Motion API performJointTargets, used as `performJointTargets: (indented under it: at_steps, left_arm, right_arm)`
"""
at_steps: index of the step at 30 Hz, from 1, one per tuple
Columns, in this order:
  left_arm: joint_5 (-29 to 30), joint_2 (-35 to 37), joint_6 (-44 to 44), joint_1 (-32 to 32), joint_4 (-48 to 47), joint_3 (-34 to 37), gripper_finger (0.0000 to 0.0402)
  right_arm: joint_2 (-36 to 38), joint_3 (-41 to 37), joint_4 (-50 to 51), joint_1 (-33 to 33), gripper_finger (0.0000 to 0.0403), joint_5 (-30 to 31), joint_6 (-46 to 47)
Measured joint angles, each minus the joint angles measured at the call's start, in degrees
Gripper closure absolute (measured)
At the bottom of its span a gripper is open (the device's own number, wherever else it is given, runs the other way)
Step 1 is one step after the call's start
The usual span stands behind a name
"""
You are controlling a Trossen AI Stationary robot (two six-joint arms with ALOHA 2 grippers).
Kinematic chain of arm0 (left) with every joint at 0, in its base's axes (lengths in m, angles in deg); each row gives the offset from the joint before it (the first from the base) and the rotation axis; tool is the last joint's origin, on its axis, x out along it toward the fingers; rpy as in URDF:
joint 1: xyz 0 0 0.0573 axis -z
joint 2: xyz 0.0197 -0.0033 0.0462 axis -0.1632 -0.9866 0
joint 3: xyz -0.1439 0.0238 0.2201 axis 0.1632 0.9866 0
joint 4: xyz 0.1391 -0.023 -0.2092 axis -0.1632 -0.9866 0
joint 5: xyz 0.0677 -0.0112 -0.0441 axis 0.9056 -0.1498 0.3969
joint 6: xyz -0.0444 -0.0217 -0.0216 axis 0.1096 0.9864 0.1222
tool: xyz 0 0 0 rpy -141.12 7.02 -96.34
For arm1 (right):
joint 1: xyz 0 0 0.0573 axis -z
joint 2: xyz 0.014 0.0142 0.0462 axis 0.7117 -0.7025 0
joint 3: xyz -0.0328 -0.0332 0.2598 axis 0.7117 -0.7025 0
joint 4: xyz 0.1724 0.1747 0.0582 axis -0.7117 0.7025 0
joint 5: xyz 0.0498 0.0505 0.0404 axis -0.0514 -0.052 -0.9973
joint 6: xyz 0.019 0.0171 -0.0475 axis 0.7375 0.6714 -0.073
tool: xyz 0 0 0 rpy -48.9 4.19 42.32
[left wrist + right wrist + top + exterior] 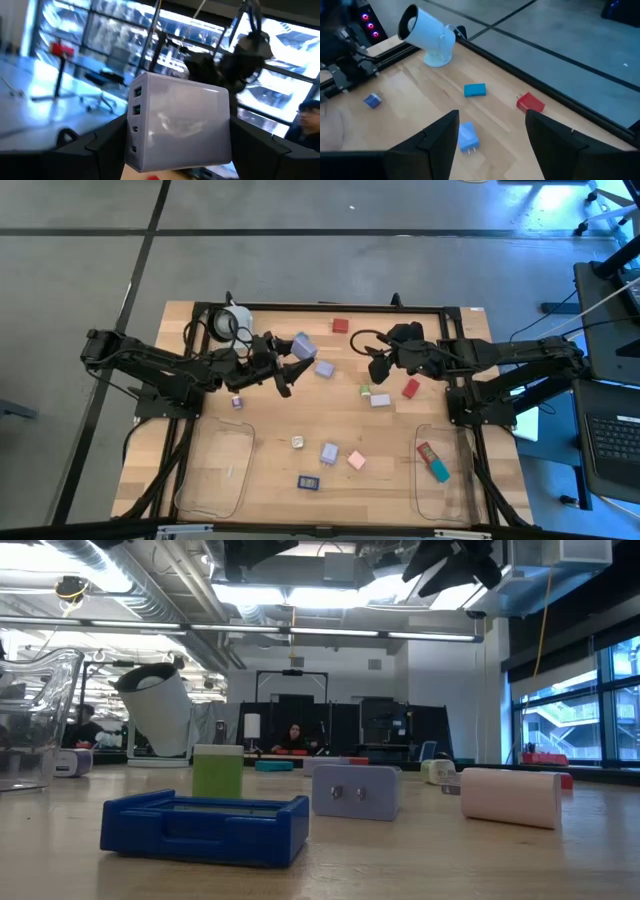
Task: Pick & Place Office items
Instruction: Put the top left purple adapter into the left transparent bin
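Note:
My left gripper [292,363] is over the table's middle left, shut on a lavender block [303,345] that fills the left wrist view [180,125]. My right gripper [377,367] hangs open over the middle right and holds nothing; its fingers [490,145] frame a small piece on the wood. Small pieces lie flat on the table: a red one [340,325], a lavender one [323,368], a green one [365,391], another red one [410,388], a pink one [356,460] and a dark blue one [308,482]. A red piece [425,451] and a teal piece [439,472] lie in the right tray. My left gripper pinches the lavender block between its two fingers, one on the side beside the ported face [131,145] and one on the opposite side [226,142]. The fingers [107,145] come roughly level, pointing toward the table's right. The block is lifted clear of the table.
Two clear trays sit at the near edge, one on the left [215,470] and one on the right [450,480]. A white round object with a dark centre [235,320] stands near the far left corner. A dark frame borders the table. A person sits in the room beyond [293,737].

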State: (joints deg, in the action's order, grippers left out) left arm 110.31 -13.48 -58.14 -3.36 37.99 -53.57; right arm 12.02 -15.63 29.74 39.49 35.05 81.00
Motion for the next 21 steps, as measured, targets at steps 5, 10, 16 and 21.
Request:
performJointTargets:
  at_steps: [5, 10, 16, 21]
  left_arm:
    - [-5.74, 0.95, 9.75, 2.81, -6.43, 0.02, 0.0121]
    - [-12.28, 5.70, 20.84, 4.87, -20.59, 0.02, 0.0121]
    - [-24.61, 13.51, 43.51, 9.05, -40.11, 0.02, 0.0121]
    - [-32.55, 18.57, 58.57, 18.37, -55.18, 0.01, 0.0121]
  right_arm:
    - [0.00, 0.00, -0.11, 0.87, 0.0173, -0.02, -0.18]
    - [0.00, 0.00, -0.11, 1.26, 0.0173, -0.06, -0.18]
    - [-0.02, 0.00, -0.11, 1.24, 0.0173, -0.17, -2.58]
    - [-0.04, 0.00, -0.11, 1.24, 0.0173, -0.17, -3.15]
